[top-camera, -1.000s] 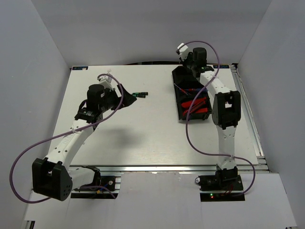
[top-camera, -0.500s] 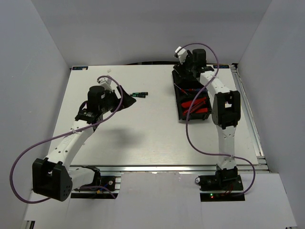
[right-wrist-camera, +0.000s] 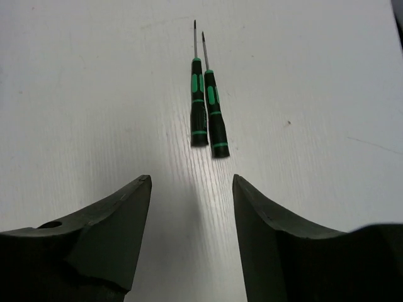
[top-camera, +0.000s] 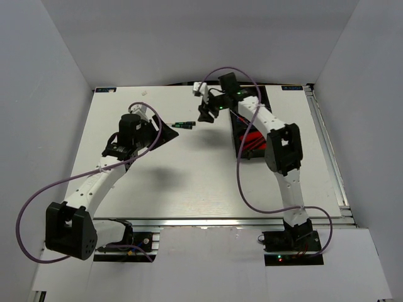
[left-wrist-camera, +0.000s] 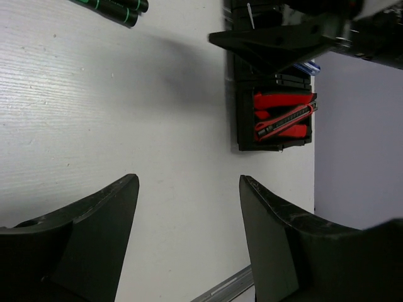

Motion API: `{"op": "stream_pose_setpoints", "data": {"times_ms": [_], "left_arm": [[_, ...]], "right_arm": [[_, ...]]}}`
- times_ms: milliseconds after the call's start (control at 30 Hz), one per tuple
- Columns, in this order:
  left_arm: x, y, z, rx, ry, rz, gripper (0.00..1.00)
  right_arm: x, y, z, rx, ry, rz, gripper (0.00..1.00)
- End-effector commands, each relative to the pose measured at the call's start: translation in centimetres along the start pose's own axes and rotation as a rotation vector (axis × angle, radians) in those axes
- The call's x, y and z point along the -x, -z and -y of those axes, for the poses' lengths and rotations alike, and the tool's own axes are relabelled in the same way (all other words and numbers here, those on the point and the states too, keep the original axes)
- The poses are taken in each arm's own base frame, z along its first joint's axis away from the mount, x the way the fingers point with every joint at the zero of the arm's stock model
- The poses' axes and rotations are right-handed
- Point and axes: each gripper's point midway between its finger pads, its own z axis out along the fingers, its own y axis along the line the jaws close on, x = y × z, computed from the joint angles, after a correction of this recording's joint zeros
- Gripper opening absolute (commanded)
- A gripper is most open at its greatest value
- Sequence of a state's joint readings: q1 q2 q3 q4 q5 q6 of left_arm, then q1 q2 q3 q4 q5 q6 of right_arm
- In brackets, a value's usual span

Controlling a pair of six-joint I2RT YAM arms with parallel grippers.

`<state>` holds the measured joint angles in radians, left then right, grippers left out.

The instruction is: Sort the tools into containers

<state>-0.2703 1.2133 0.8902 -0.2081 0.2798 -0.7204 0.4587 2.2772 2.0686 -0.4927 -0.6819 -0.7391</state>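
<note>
right gripper [right-wrist-camera: 192,179] and left gripper [left-wrist-camera: 189,179]: open, empty. step in hand: fetching the precision screwdrivers [right-wrist-camera: 199,107]. next: descend, grip one.

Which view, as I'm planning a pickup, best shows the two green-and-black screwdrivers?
The right wrist view: both screwdrivers lie whole, side by side, tips pointing away. The top view shows them tiny; the left wrist view catches only handle ends at its upper edge.
</note>
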Motion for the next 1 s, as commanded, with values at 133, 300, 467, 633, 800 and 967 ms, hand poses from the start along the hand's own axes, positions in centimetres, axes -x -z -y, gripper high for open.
{"op": "stream_pose_setpoints", "data": {"times_ms": [133,300,467,633,800,967], "left_arm": [[-0.2,1.4,-0.6,0.042,0.049,0.016,0.76],[-0.8,2.4,-1.3,0.067,0.080,0.034,0.76],[-1.3,2.7,-1.7,0.083,0.087,0.029,0.76],[-1.3,2.9,-1.9,0.095,0.083,0.029,0.76],[-1.4,3.2,-2.1,0.099,0.084,0.036,0.76],[-1.4,3.6,-2.1,0.101,0.088,0.043,0.77]], "right_arm": [[-2.6,-3.5,5.7,-0.276,-0.059,-0.118,0.64],[-4.2,-4.4,7.1,-0.334,-0.046,-0.138,0.58],[-5.1,-5.6,6.2,-0.306,-0.038,-0.158,0.58],[-5.5,-6.7,4.4,-0.255,-0.028,-0.172,0.58],[-6.2,-7.8,3.1,-0.231,-0.023,-0.199,0.58],[-7.2,-8.3,3.8,-0.300,-0.055,-0.229,0.56]]}}
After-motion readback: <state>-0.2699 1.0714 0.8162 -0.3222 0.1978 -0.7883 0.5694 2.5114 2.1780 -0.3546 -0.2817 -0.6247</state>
